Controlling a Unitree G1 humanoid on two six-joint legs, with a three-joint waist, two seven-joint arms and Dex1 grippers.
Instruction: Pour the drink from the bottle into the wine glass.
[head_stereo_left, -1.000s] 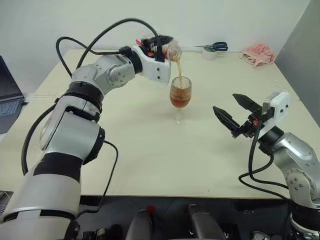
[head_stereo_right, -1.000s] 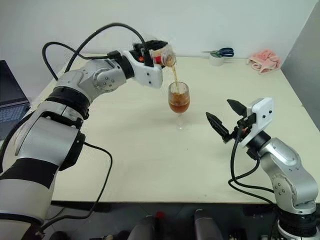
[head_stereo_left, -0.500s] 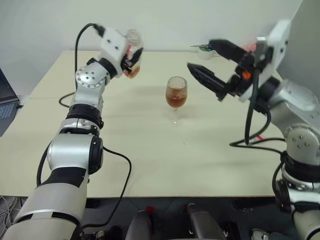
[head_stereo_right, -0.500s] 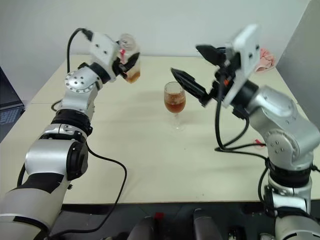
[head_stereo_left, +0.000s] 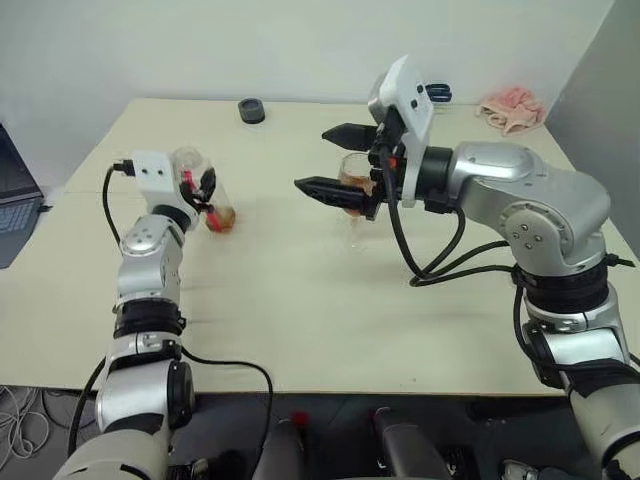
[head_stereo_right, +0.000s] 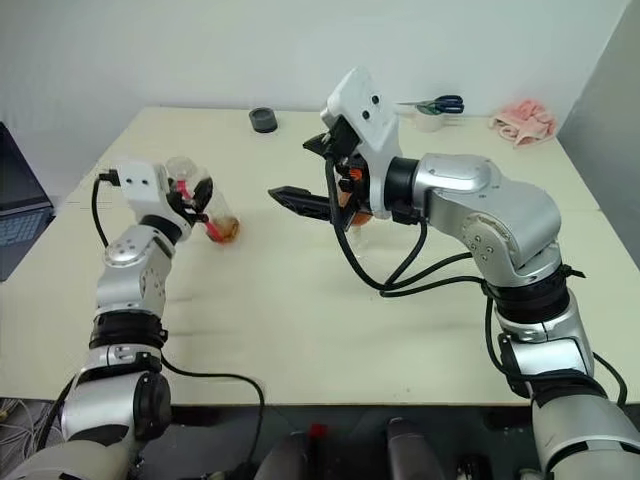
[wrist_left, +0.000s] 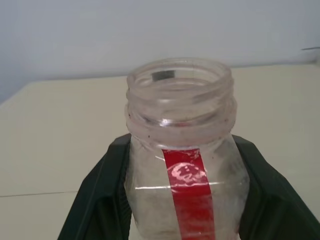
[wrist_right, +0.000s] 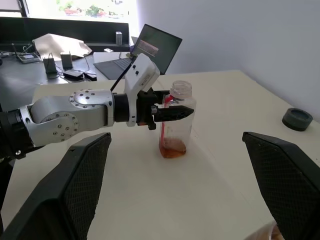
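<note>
bottle (wrist_right: 176, 120) upright on the left side of the bench (head_stereo_left: 300, 300), cap off, only a little drink (wrist_right: 172, 148) left in its bottom; whether its base touches the bench i can't tell. my left gripper (head_stereo_left: 203, 192) has its fingers (wrist_left: 97, 200) pinching the bottle's sides. wine glass (head_stereo_left: 352, 172) stands mid-bench, amber liquid in the bowl, mostly hidden behind my right gripper (head_stereo_left: 335, 160), whose fingers are spread wide, pointing left, holding nothing. dark round cap (head_stereo_left: 251, 111) near the far edge; scissors (head_stereo_right: 440, 103) and pink cloth (head_stereo_left: 512, 110) far right.

The left end effector (head_stereo_left: 205, 190) has swung the bottle (head_stereo_left: 212, 200) upright and left, away from the wine glass (head_stereo_left: 352, 180).
</note>
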